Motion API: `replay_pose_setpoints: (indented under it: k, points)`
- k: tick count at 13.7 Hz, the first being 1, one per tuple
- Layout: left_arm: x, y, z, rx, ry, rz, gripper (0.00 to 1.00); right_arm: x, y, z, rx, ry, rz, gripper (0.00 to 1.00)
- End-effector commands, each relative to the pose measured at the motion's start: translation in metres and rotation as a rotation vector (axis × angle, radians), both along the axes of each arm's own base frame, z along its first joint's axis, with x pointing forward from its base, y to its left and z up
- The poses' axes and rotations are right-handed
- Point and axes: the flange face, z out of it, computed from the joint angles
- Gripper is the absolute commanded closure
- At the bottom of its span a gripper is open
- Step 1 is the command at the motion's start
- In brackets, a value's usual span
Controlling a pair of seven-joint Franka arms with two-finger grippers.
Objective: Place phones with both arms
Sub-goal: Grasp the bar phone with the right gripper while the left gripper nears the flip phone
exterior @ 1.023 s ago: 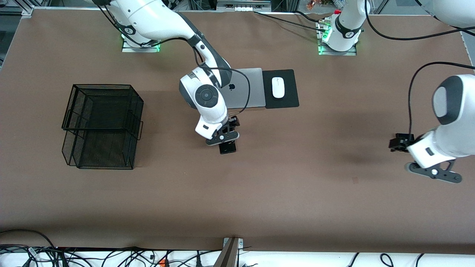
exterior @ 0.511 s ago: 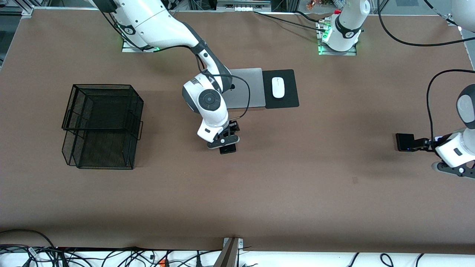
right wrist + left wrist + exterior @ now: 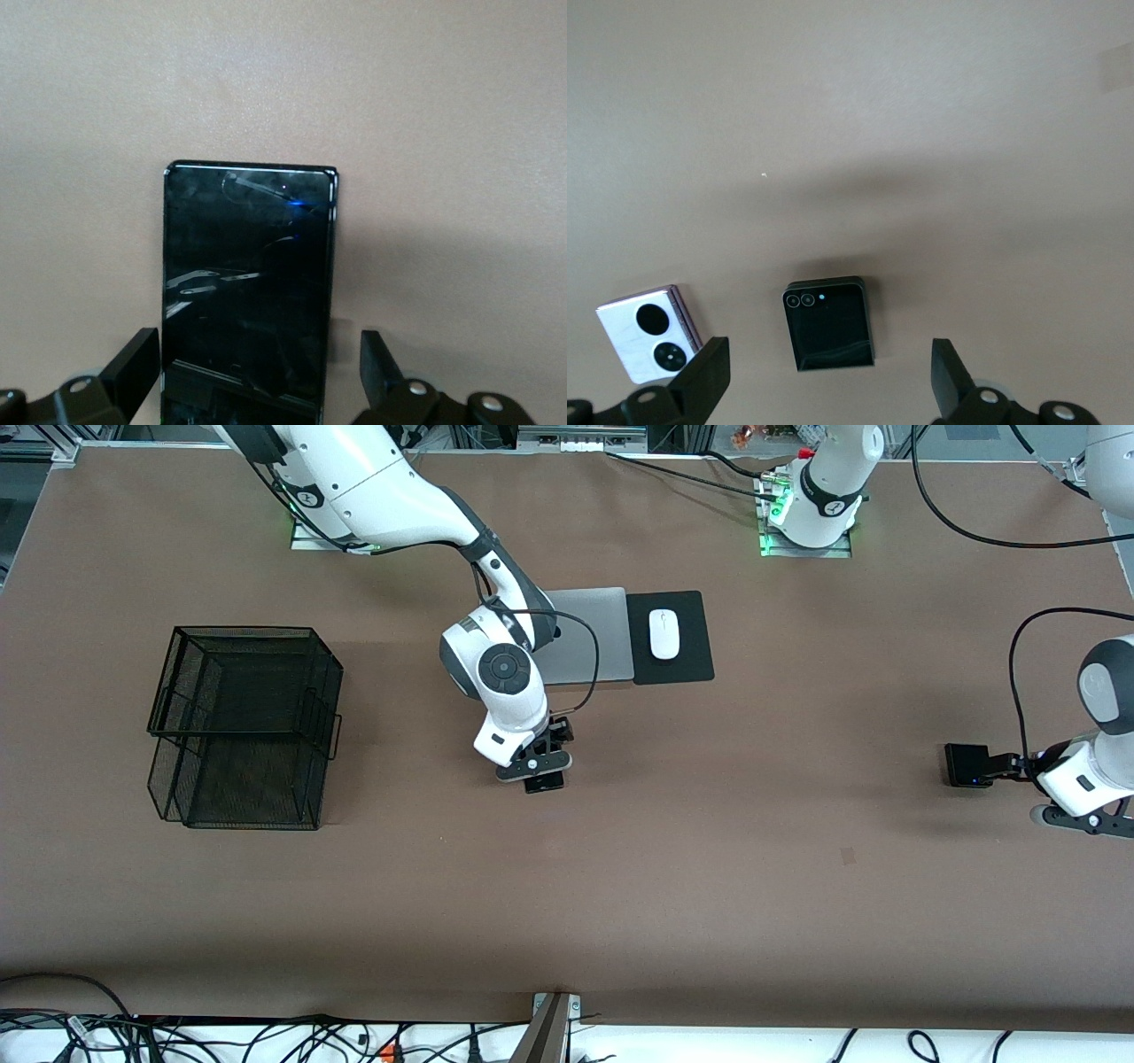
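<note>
A brown table (image 3: pixel 709 886) fills nearly the whole front view, with a strip of white floor and tangled black cables (image 3: pixel 177 1041) along its nearer edge and metal framing past the arm bases. Both white arms stand bolted at the farther edge, green lights glowing at their bases. A black wire-mesh tray rack (image 3: pixel 244 726) sits toward the right arm's end of the table. Mid-table lie a closed silver laptop (image 3: pixel 589 638) and, just beside it, a black pad (image 3: pixel 682 669) carrying a white mouse (image 3: pixel 664 634). The right gripper (image 3: pixel 545 766) hangs low over the long black phone (image 3: pixel 248 292), which lies flat nearer to the front camera than the laptop; its fingers (image 3: pixel 133 367) stand spread on either side of the slab, not pressing it. The left gripper (image 3: pixel 1019 766) hangs raised toward the left arm's end of the table, fingers (image 3: pixel 948 376) wide apart above the small dark flip phone (image 3: pixel 967 765), holding nothing. The lavender-white phone (image 3: pixel 648 332), with two black lenses, lies just beside the dark one, apart from it.
</note>
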Motion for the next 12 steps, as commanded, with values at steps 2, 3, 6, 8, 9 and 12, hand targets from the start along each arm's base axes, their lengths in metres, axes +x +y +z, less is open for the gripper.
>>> replay_pose_setpoints:
  k: [2,3,6,8,9,12]
  points:
    - [-0.016,0.025,-0.02,-0.007,0.009,0.034,0.0,-0.002,0.011,-0.004,0.002,-0.014,-0.006,0.0]
    - [-0.02,0.03,-0.028,-0.011,0.022,0.045,0.0,-0.002,0.011,-0.007,0.001,-0.016,-0.006,0.0]
    - [-0.026,0.035,-0.044,-0.02,0.045,0.055,0.0,-0.003,0.011,-0.013,0.0,-0.019,-0.001,0.0]
    - [-0.028,0.038,-0.059,-0.028,0.059,0.069,0.0,-0.003,0.011,-0.013,-0.002,-0.021,-0.001,0.03]
    - [-0.029,0.038,-0.069,-0.028,0.055,0.073,0.0,-0.003,0.011,-0.014,-0.002,-0.021,-0.001,0.11]
    - [-0.03,0.036,-0.094,-0.03,0.055,0.082,0.0,-0.002,0.011,-0.015,0.004,-0.028,0.005,0.85]
